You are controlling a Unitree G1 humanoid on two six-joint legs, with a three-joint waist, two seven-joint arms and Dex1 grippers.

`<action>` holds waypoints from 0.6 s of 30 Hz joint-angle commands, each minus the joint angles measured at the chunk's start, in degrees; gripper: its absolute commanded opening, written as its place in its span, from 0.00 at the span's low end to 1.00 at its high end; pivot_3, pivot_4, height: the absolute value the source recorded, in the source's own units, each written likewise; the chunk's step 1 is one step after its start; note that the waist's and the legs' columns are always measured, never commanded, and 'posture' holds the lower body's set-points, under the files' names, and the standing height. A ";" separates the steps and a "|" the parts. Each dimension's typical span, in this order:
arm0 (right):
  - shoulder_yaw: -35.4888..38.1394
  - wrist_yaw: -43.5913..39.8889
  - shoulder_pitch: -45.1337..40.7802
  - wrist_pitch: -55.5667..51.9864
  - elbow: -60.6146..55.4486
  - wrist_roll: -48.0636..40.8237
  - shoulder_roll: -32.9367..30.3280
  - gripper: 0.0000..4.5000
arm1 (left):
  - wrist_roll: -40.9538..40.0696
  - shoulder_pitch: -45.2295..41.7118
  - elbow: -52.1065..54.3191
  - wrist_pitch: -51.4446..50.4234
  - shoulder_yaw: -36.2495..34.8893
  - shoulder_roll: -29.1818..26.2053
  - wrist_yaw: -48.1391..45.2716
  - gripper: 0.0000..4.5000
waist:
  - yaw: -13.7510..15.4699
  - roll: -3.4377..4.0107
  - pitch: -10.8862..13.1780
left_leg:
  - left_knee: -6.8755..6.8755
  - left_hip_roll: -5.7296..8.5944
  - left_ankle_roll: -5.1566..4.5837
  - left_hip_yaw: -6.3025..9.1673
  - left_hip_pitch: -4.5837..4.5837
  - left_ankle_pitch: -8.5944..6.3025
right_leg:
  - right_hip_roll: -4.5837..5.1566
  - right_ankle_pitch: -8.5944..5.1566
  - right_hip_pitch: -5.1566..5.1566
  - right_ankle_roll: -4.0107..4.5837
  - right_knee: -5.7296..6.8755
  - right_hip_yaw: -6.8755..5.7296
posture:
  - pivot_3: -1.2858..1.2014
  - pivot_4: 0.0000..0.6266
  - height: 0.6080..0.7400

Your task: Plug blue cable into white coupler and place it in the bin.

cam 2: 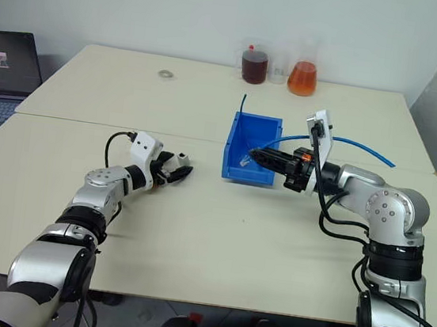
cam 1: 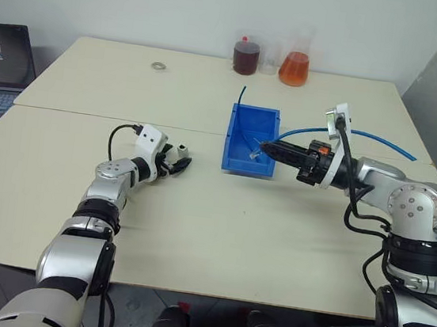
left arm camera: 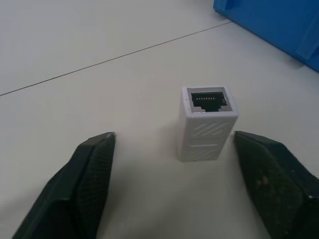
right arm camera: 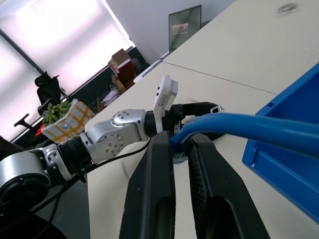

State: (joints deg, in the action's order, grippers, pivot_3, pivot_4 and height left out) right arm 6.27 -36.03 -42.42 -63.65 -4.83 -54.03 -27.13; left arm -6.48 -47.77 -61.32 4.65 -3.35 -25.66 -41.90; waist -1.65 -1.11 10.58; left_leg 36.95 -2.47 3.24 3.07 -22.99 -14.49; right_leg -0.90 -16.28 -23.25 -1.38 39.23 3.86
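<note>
The white coupler (left arm camera: 207, 122) stands upright on the table, its dark socket facing up. My left gripper (left arm camera: 173, 137) is open, with one finger on each side of the coupler; neither finger clearly touches it. In the head views that gripper (cam 1: 177, 161) lies low on the table, left of the bin (cam 1: 246, 165). My right gripper (right arm camera: 180, 142) is shut on the blue cable (right arm camera: 249, 127) near its end. It hovers over the bin's right side (cam 1: 267, 147). The cable (cam 1: 373, 137) trails back over the table to the right.
A thin dark cable (cam 1: 242, 96) sticks up from the bin's far left corner. Two flasks, one dark red (cam 1: 246, 55) and one orange (cam 1: 295, 68), stand at the table's back edge. A small ring (cam 1: 159, 66) lies at the back left. A laptop (cam 1: 3, 65) sits off to the left.
</note>
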 commanded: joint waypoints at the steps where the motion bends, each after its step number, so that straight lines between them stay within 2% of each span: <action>1: 1.86 -0.02 -0.40 0.57 -2.04 -0.49 -0.60 0.03 | 0.83 0.31 -2.00 0.06 0.14 1.02 -1.09 0.65 | 0.00 0.00 0.00 | 0.00 0.00 0.00 0.00 0.00 0.00 | 0.00 0.00 0.00 0.00 0.00 0.00 | 0.52 0.24 1.00; 3: 1.85 -0.04 -0.57 0.65 -1.84 -0.38 -0.54 0.03 | 0.94 0.32 -2.05 0.23 0.05 1.28 -1.11 0.57 | 0.01 0.00 0.00 | 0.00 0.00 0.00 0.00 0.00 0.00 | 0.00 0.00 0.00 0.00 0.00 0.00 | 0.52 0.24 1.00; 7: 1.85 -0.02 -0.97 0.60 -1.47 -0.26 -0.46 0.03 | 1.16 0.45 -2.07 0.41 -0.08 1.40 -1.38 0.33 | 0.00 0.00 0.00 | 0.00 0.00 0.00 0.00 0.00 0.00 | 0.00 0.00 0.00 0.00 0.00 0.00 | 0.52 0.24 1.00; 11: 1.79 -0.19 -1.07 0.56 -1.35 -0.23 -0.55 0.03 | 1.25 0.64 -2.11 0.85 -0.40 1.30 -1.11 0.17 | 0.01 0.00 0.00 | 0.00 0.00 0.00 0.00 0.00 0.00 | 0.01 0.00 0.00 0.00 0.00 0.00 | 0.52 0.24 1.00; 18: 1.33 -0.78 -1.43 0.93 -1.31 0.47 -0.82 0.03 | 1.51 1.95 1.61 2.22 0.48 -0.07 -4.19 0.17 | -0.03 0.00 0.00 | 0.00 0.00 0.00 0.00 0.00 0.00 | 0.00 0.00 0.00 0.00 0.01 0.00 | 0.52 0.24 1.00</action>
State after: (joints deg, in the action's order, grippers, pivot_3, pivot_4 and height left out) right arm 6.63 -36.10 -42.39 -63.63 -4.81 -53.27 -27.15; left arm -6.15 -47.53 -61.93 6.75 -4.27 -25.40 -43.34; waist -1.68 -1.11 10.58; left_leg 36.96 -2.47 3.24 3.07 -22.99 -14.49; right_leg -0.90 -16.28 -23.25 -1.38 39.24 3.86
